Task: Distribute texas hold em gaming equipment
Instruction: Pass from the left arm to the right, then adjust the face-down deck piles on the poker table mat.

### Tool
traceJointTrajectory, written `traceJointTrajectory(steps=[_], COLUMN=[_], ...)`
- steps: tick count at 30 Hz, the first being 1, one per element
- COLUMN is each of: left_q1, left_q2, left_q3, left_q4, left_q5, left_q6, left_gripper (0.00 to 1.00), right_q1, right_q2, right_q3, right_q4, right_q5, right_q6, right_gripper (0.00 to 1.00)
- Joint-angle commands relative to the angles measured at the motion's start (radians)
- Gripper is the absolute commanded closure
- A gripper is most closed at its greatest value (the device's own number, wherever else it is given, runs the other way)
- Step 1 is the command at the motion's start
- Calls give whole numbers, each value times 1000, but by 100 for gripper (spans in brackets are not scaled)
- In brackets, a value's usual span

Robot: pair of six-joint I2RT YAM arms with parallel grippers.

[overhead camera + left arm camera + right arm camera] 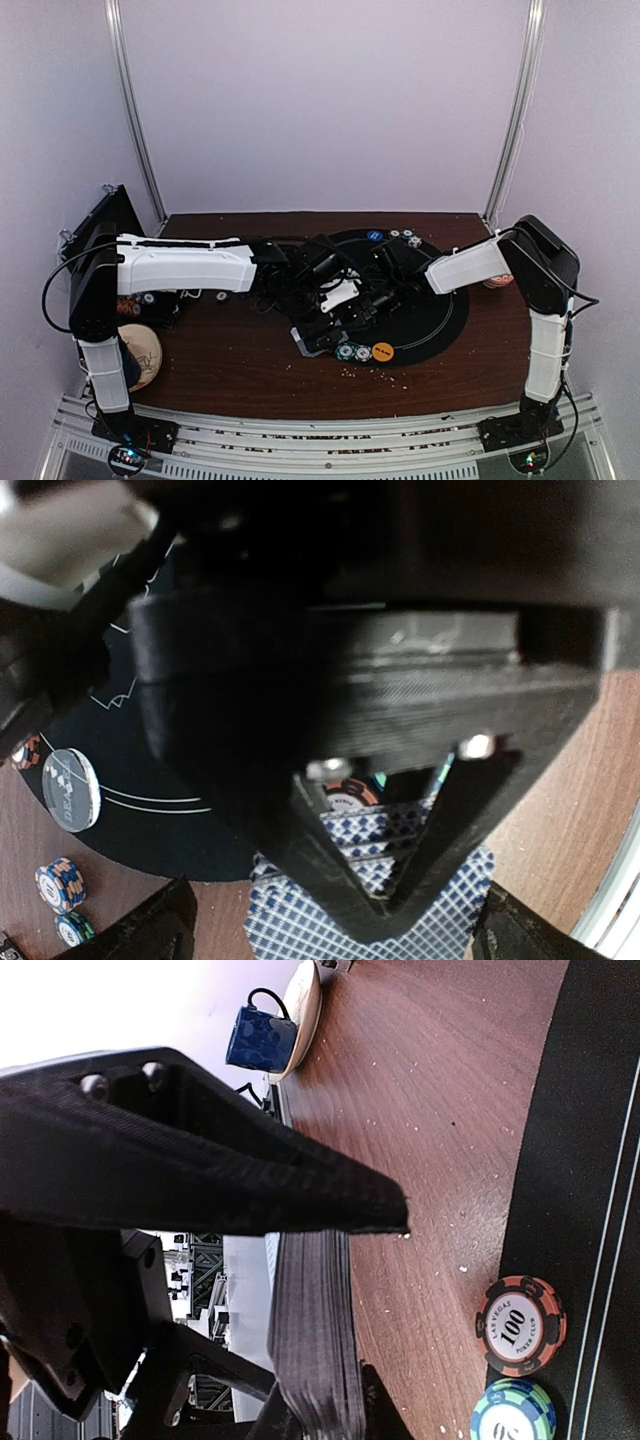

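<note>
Chips [347, 351] and the card deck [314, 342] block the mat [440, 312] near edge; bare table [230, 362] lies left.

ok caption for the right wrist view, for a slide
Deck gripped edge-on in the right tool, orange chip and teal chip at the mat edge

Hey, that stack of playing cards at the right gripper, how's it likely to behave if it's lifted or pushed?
The deck of cards shows many thin separate layers edge-on, so it would probably shear or fan under a sideways push. The layers look slightly spread lower down, so cards may slip out of a light grip.
</note>
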Motion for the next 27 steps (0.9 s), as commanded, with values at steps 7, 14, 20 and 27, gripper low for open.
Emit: traceJointTrajectory(steps=[7, 14, 20, 27], left_q1=[6, 26, 74, 103], left_q2=[-192, -332, -460, -566], left_q3=[-168, -308, -407, -536], left_q4=[185, 315, 329, 357], left_q5=[-11, -80, -236, -311], left_q6=[-61, -180, -321, -400], left_gripper=[2, 2, 2, 2], right_q1=[-63, -158, -253, -282], right_q2=[-70, -130, -122, -123], right_q3=[4, 176, 360, 466], right_q4=[1, -436, -886, -1126], right_q5=[12, 213, 457, 741], right_q6=[-20, -274, -528, -643], right_gripper=[100, 100, 100, 100])
